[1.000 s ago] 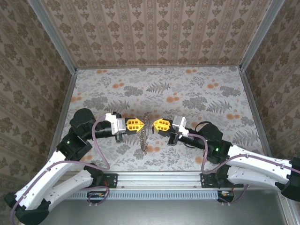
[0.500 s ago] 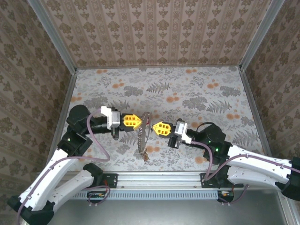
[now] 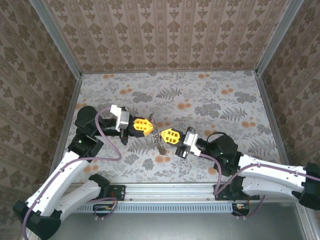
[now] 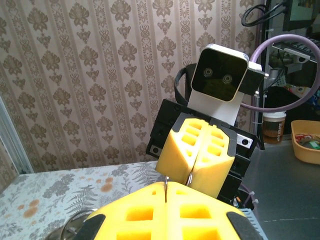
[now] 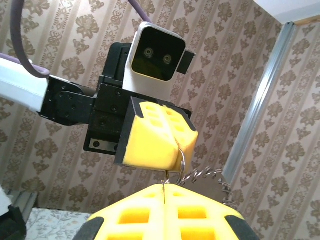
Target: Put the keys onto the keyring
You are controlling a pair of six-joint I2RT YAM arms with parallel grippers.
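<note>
Over mid-table, from the top camera: pinching the keyring [image 3: 159, 137] from both sides, off the floral table [image 3: 215, 100]. Left gripper [image 3: 150, 125] clenched on its upper end, right gripper [image 3: 165, 135] clenched on it just below and to the right. Hangs as a short grey chain between the yellow pads. Too small from above to tell keys from chain at the dangling end.

From left wrist: own pads shut seam-tight at bottom of frame, facing the right gripper [image 4: 192, 172], also shut tight. Adds a thin wire loop of the keyring [image 4: 190, 176] poking out at that tip.

From right wrist: mirror case, looking at the left gripper [image 5: 172, 150], shut on the wire. Adds a coiled metal stretch of keyring [image 5: 211, 174] trailing right of the pads, unreadable from above.
</note>
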